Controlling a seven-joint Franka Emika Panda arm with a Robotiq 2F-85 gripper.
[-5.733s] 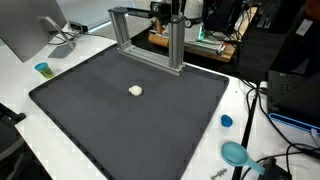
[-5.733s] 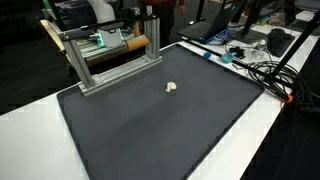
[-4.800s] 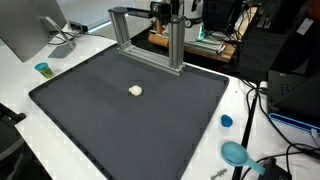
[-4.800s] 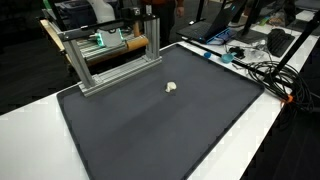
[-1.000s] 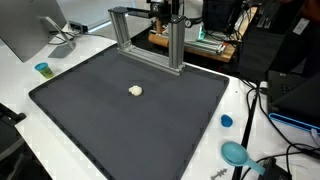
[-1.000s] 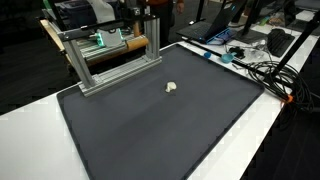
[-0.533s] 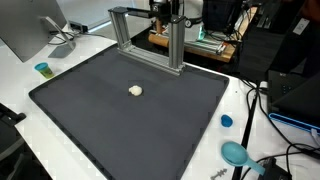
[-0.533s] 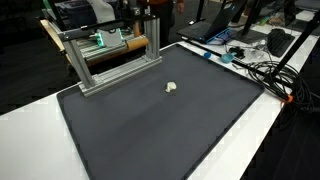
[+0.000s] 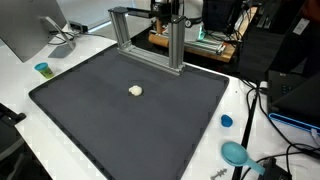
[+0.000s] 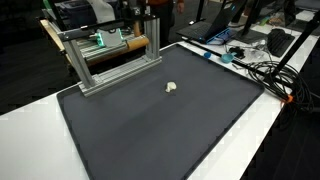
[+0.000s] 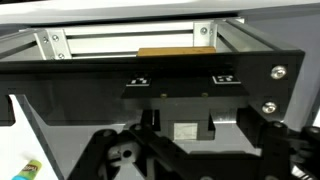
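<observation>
A small white lump [image 9: 135, 90] lies near the middle of a black mat [image 9: 90, 120]; both exterior views show it [image 10: 172, 87]. My gripper [image 9: 166, 9] hangs far from it, behind a metal frame [image 9: 150, 35] at the back edge of the mat, and is partly hidden in an exterior view [image 10: 141, 12]. In the wrist view the gripper [image 11: 190, 168] fills the lower half, its links spread wide with a dark block visible between them. The frame's rails [image 11: 130, 42] lie just beyond it.
A yellow-green cup [image 9: 42, 69], a blue cap [image 9: 226, 121] and a teal bowl-like thing [image 9: 235, 153] stand on the white table around the mat. Cables [image 10: 262, 70] and a monitor [image 9: 25, 30] lie at the sides. Equipment crowds the space behind the frame.
</observation>
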